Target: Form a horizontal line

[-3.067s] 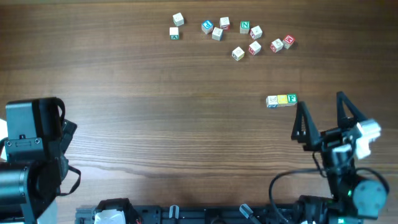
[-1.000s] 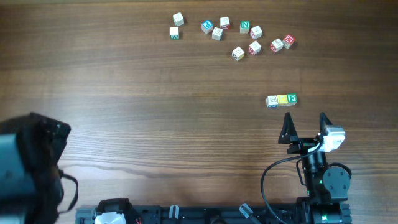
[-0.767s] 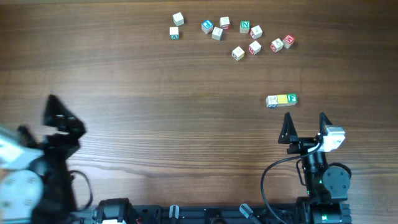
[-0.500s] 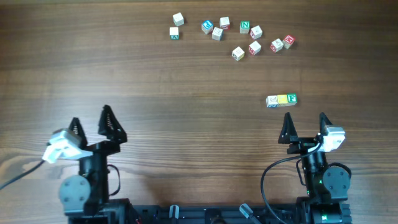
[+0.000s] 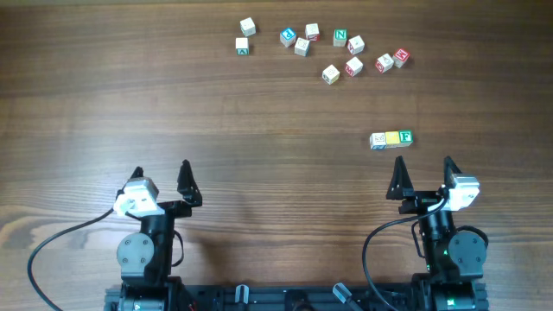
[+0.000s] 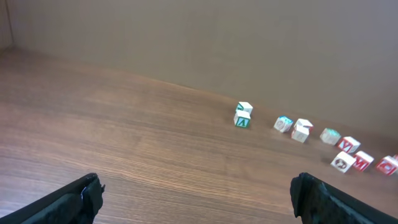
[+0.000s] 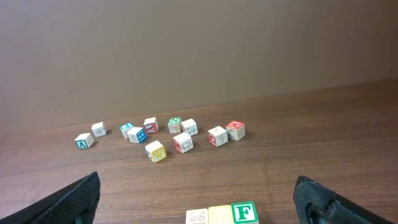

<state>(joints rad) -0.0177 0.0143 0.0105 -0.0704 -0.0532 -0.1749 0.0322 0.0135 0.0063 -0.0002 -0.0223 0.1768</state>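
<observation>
Right gripper (image 5: 423, 164) spread wide, empty, just below the horizontal line (image 5: 391, 139). Left gripper (image 5: 162, 169) also wide, well apart from it. Row's three touch: pale cube (image 5: 378, 140), yellow cube (image 5: 392, 138), F cube (image 5: 405, 137). Likely light, rigid, slick wood; pinch flat opposite faces, one cube at a time.

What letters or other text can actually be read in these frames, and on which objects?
"F", green, on the right-end cube of the three-cube row.
"A", green, on the leftmost loose cube.
"N", green, and "M", red, on other loose cubes.
Some other letters on the loose cubes are too small or blurred to read.
</observation>
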